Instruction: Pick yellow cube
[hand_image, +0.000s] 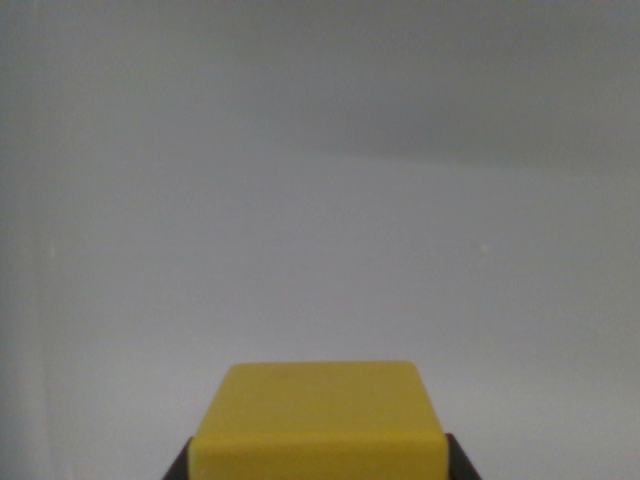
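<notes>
Wrist view: yellow cube sits square-on, no long axis, clamped between dark tool tips.

Place: looks like a lab or test bench, can't tell for sure
Surface: plain pale grey desk, bare, matte, fills most of wrist view
Background: grey wall or backdrop, soft blurred seam where it meets desk
Lighting: even, indoor, dim at corners
Clues: no home or shop items visible
</notes>
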